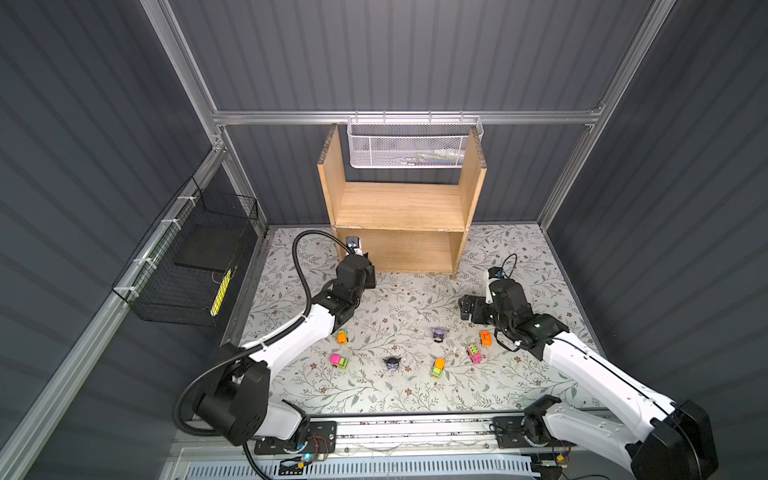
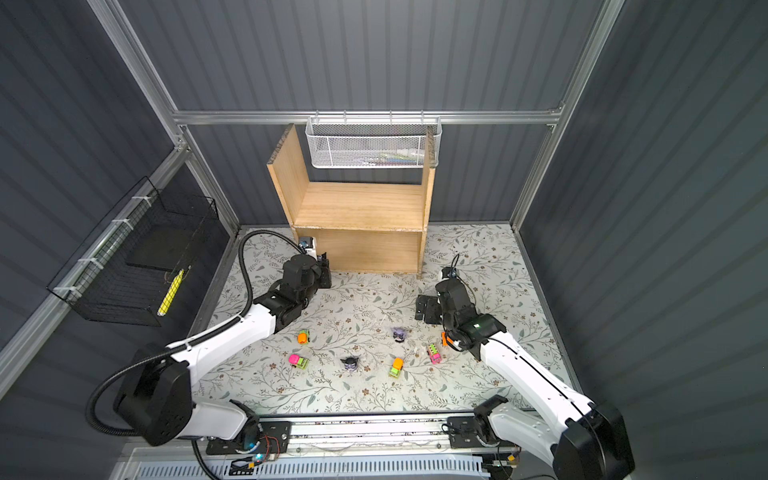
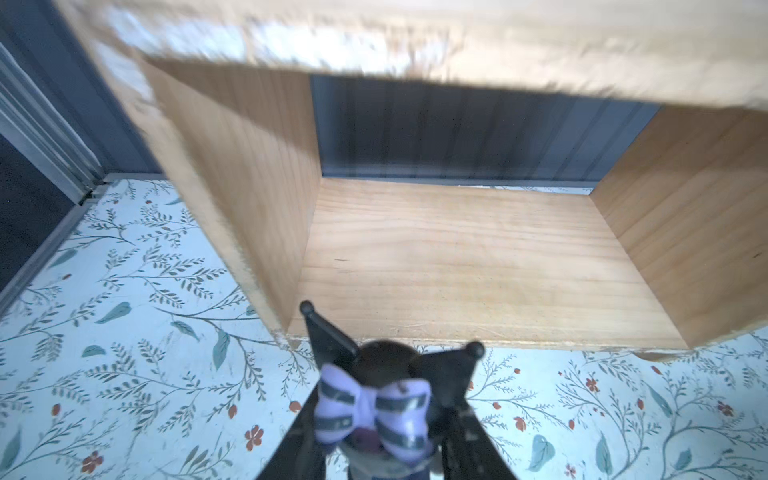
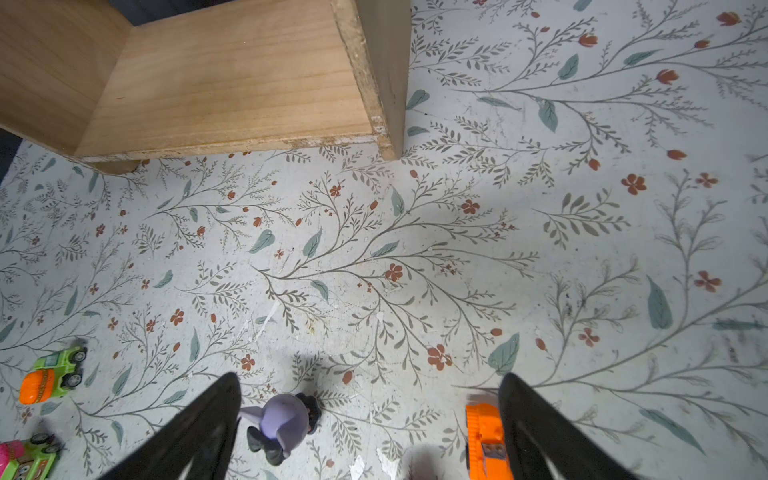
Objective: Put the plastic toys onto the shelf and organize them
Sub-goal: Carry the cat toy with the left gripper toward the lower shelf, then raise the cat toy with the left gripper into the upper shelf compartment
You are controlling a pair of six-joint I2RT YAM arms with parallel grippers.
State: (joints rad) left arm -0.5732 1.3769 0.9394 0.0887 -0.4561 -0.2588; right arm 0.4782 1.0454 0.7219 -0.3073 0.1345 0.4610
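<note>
Far left, the black wire basket (image 1: pixel 174 270) has a yellow strip (image 1: pixel 220 292) in it, but any print on it is too small to read. Next over, the left gripper (image 3: pixel 382 419) is pinched narrow on the held figurine (image 3: pixel 374 399), purple and black with a striped bow. It's right at the front left corner of the shelf (image 1: pixel 401 203), level with the bottom tier, and I can't tell if it touches the wood. Everything else sits on the flowery mat (image 1: pixel 415 395) in front: pink-and-green car (image 1: pixel 340 361), orange-and-green car (image 1: pixel 342 337), front figurine (image 1: pixel 392 363), orange-topped car (image 1: pixel 438 368), back figurine (image 1: pixel 438 333), pink car (image 1: pixel 474 353), orange car (image 1: pixel 485 338). The right gripper (image 4: pixel 369 380) is spread wide above the mat and holds nothing. In its wrist view the back figurine shows between the fingers, with the orange car just beside one.
</note>
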